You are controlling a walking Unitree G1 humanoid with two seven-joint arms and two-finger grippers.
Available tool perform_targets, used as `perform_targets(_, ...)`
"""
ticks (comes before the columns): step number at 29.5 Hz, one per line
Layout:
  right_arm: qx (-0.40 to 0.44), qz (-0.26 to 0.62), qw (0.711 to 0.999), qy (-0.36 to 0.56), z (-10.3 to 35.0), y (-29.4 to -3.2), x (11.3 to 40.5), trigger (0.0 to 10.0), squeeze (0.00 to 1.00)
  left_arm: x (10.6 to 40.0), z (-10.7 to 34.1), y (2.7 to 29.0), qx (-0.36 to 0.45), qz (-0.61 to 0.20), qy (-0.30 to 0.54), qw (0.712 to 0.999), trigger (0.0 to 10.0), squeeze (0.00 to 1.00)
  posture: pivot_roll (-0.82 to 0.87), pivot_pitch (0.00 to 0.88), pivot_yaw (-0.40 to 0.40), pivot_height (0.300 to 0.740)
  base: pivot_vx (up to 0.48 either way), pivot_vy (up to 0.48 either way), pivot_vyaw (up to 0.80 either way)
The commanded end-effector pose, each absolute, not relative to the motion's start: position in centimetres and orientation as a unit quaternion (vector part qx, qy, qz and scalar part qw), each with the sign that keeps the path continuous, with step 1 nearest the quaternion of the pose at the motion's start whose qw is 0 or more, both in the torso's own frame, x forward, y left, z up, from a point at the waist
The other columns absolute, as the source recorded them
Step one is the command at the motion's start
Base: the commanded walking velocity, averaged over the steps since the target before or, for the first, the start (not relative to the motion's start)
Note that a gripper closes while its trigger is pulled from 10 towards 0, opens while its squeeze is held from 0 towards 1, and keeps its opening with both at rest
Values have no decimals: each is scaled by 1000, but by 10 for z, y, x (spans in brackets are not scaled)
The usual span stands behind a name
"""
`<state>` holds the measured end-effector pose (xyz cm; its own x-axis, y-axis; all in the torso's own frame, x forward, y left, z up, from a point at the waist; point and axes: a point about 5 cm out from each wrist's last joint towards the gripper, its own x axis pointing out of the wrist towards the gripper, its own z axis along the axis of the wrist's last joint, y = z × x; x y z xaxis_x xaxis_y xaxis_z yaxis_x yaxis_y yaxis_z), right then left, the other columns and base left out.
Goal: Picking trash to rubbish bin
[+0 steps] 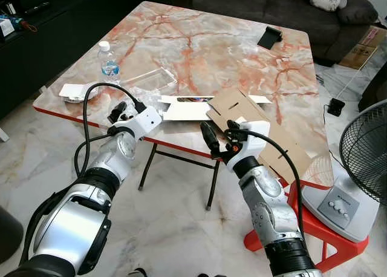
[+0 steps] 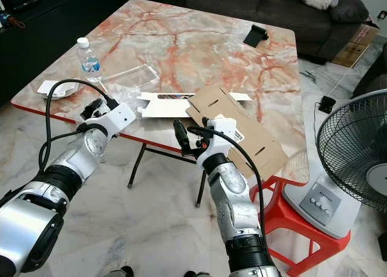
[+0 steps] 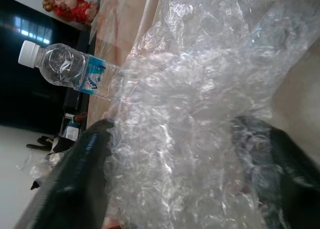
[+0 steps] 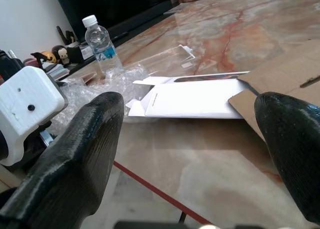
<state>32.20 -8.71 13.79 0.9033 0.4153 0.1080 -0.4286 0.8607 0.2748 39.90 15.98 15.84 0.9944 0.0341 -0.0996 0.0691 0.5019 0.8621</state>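
Observation:
Crumpled clear plastic wrap (image 3: 200, 114) lies at the front left edge of the marble table (image 1: 199, 47). My left gripper (image 1: 123, 112) is at that edge, open, one finger on each side of the wrap. A flattened white box (image 1: 184, 107) and a brown cardboard sheet (image 1: 254, 123) lie side by side near the front edge. My right gripper (image 1: 221, 136) hovers open just off the edge in front of the cardboard, with nothing between its fingers (image 4: 85, 149). A water bottle (image 1: 109, 62) stands upright behind the wrap.
A clear plastic tray (image 1: 148, 80) lies beside the bottle and a white piece (image 1: 75, 91) at the left corner. A black object (image 1: 269, 37) rests at the far side. A fan (image 1: 363, 162) and red stool (image 1: 314, 228) stand to the right, a sofa (image 1: 272, 5) behind.

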Motion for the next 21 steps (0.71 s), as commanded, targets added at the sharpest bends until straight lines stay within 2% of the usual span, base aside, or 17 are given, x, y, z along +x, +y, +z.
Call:
perform_targets(1,147,219,964,-29,143,-87,322,10000,0,400,159,156,489,-10,48,871,0,0,-116,143,-105,740,0,0,0)
perform_targets(21,147,220,964,-30,143,-85,326,10000,0,395,146,153,477,-13,59,877,0,0,-109,119,-101,740,0,0,0)
